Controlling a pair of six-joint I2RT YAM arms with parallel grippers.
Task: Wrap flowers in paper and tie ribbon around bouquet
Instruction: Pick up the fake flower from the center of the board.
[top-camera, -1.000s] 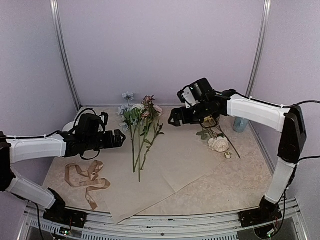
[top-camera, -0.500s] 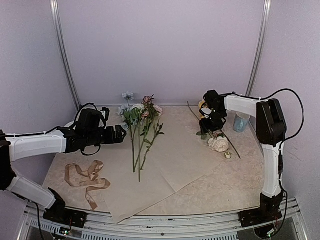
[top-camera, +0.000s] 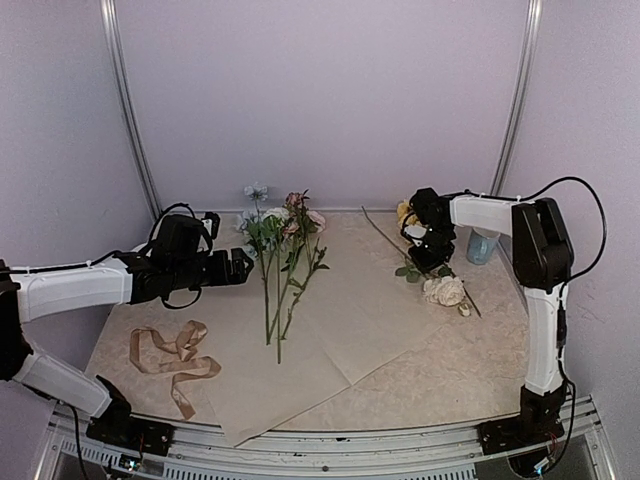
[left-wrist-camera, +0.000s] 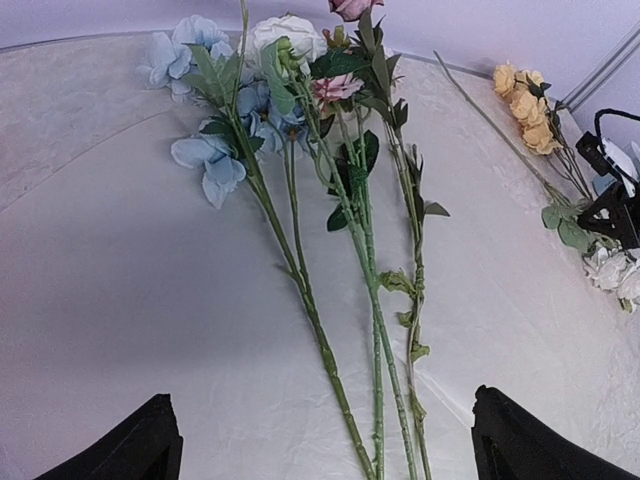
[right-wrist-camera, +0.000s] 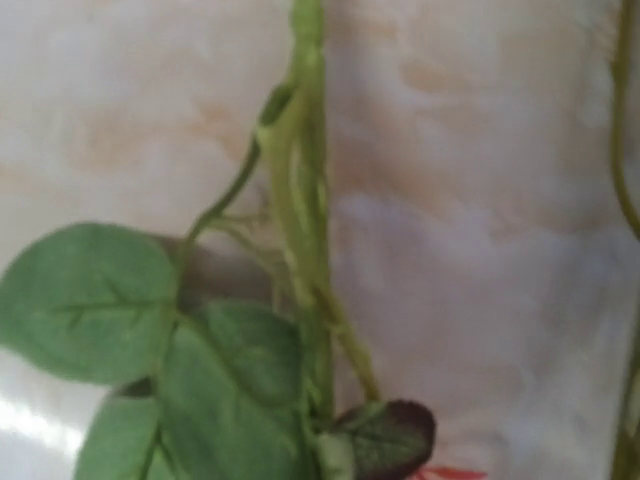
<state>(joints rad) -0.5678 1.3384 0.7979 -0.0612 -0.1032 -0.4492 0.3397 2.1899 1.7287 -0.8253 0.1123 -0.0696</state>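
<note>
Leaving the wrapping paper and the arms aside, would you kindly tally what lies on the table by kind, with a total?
Ribbon: 1
Flower groups: 2, the bunch on the paper and the loose stems at the right
Pale blue container: 1
White round object behind the left arm: 1
Total: 5

We see a table (top-camera: 470, 370) with a cream, marble-like top, soft purple walls (top-camera: 320, 90) around it at 9, 12 and 3 o'clock, and two shiny metal poles (top-camera: 130, 110) at 11 and 1 o'clock.
</note>
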